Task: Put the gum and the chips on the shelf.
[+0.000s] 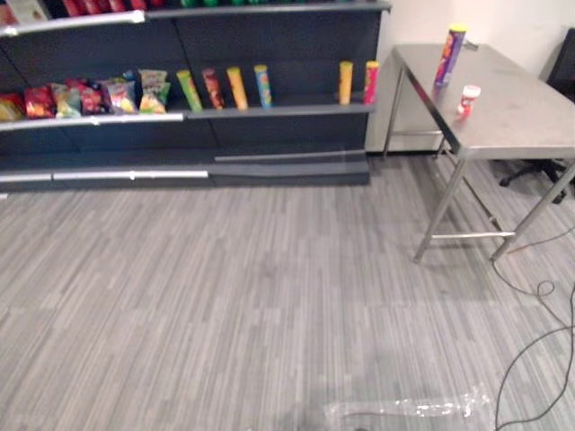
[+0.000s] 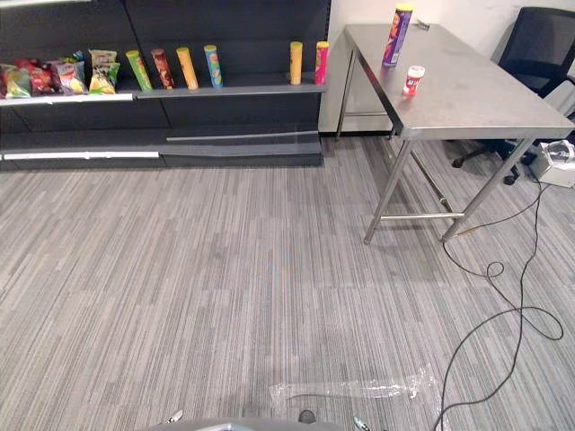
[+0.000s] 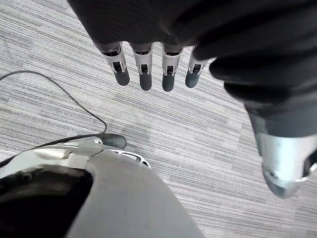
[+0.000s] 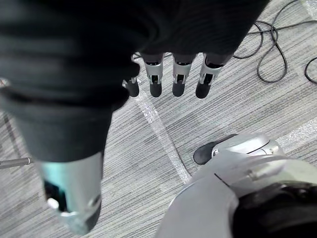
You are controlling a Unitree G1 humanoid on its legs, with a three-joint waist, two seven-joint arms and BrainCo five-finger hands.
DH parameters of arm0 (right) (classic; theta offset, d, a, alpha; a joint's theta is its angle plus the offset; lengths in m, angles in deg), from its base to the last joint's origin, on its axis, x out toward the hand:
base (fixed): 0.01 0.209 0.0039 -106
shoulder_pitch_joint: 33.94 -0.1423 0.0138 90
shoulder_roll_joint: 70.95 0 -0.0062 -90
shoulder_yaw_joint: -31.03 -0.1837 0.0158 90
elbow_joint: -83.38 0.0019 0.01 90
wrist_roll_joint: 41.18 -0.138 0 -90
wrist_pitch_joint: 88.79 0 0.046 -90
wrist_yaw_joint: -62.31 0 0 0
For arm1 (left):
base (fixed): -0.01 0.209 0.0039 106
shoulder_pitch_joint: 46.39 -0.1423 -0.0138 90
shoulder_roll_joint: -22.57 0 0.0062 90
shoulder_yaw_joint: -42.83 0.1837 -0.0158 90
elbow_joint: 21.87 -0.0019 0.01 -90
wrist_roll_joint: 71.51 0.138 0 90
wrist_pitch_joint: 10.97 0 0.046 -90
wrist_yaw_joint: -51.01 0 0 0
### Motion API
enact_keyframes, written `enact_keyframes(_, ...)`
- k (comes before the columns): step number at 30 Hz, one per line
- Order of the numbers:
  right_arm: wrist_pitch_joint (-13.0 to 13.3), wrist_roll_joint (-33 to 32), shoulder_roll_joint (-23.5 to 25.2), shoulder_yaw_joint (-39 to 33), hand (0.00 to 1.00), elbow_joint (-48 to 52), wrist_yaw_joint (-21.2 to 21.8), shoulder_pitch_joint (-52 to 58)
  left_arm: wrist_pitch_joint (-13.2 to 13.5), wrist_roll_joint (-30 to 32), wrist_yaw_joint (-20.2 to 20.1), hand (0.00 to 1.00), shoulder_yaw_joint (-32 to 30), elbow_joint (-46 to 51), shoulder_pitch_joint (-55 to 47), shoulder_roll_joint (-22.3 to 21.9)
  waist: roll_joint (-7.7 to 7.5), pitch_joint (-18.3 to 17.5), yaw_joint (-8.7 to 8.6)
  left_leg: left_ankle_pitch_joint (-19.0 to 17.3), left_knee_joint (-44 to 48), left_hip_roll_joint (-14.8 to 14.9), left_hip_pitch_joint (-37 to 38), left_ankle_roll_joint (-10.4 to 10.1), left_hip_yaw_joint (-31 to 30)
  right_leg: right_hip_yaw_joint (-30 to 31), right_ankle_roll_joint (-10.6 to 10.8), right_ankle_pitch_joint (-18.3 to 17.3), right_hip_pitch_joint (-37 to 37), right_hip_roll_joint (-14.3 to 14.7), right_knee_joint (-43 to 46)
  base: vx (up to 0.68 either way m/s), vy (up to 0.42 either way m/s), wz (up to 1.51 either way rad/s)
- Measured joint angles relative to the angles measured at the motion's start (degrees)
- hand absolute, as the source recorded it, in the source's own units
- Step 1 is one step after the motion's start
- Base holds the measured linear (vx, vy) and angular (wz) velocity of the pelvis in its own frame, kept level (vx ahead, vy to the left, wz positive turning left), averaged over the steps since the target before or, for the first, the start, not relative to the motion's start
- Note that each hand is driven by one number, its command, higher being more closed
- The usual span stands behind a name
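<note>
I see the chips (image 1: 450, 56), a tall purple can with a yellow lid, upright toward the far end of the table (image 1: 521, 121). The gum (image 1: 467, 101), a small white and red tub, sits near it on the side closer to me, the two apart.

The table stands just right of the shelf (image 1: 269, 111). The shelf's middle ledge carries a row of cans (image 1: 237, 88) and, further left, bags (image 1: 90, 97) of snacks. My left eye view reaches up to a higher ledge with red packs (image 1: 99, 5). My right eye view gives me more of the back of a black chair (image 2: 539, 45) behind the table, which the left eye view cuts further. A strip of clear tape (image 2: 359, 388) lies on the carpet (image 2: 225, 269) close to me.

The wrist views give me the hands. The left hand (image 3: 145, 74) hangs over the carpet, fingers straight, holding nothing. The right hand (image 4: 179, 82) hangs likewise, empty, with the tape below it.
</note>
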Motion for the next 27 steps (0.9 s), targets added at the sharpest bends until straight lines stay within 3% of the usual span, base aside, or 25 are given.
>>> enact_keyframes(12,0.7,-0.31,1.38,-4.29,0.0,-1.19,0.18,-3.41,0.01,0.01,0.01,0.0,-1.46,-0.76,1.26,-0.17,-0.07,2.34,-0.5,-1.06,-0.8,0.19,3.0,-1.67,2.13,0.84,0.56,-0.02,3.16,0.24,-2.36,0.03,-0.014,-0.05)
enact_keyframes(27,2.16,-2.24,1.09,-1.48,0.0,-1.1,0.22,-3.18,0.23,0.02,0.03,0.0,-1.45,-0.8,1.2,-0.2,-0.06,2.33,-0.28,-1.43,-1.54,1.68,3.61,-2.12,3.8,1.55,0.1,0.3,3.5,1.85,-3.58,-0.01,-0.047,-0.04)
